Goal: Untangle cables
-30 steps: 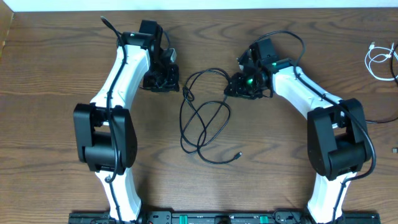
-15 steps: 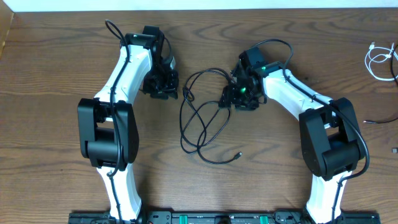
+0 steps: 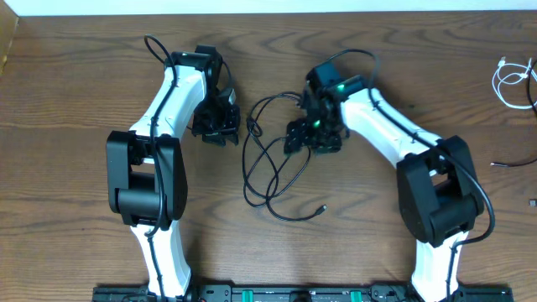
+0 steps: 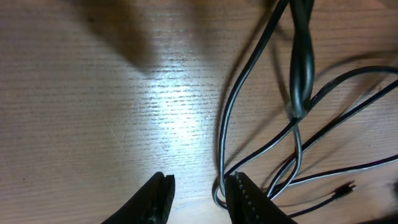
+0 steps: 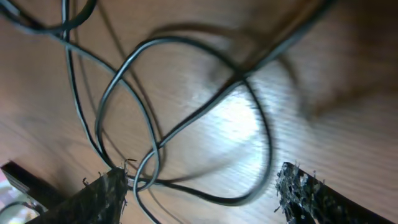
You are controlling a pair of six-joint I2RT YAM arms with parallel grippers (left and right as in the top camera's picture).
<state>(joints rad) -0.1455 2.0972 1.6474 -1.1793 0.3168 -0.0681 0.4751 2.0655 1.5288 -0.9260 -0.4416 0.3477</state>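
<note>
The black cables (image 3: 245,172) lie in a loose tangle of crossing loops at the centre of the wooden worktop (image 3: 75,168), with one plug end (image 3: 323,210) pointing toward the lower right of the overhead frame. The left end effector (image 3: 220,130) hangs just beside the tangle's upper left edge. In its wrist view the jaws stand only partly apart, a cable bend lies on the wood close to the right-hand finger (image 4: 249,199), and nothing is clamped. The right end effector (image 3: 304,138) sits over the tangle's upper right, jaws spread wide over the loops and gripping nothing. A white cable (image 3: 502,64) lies coiled at the far upper right, well apart.
</note>
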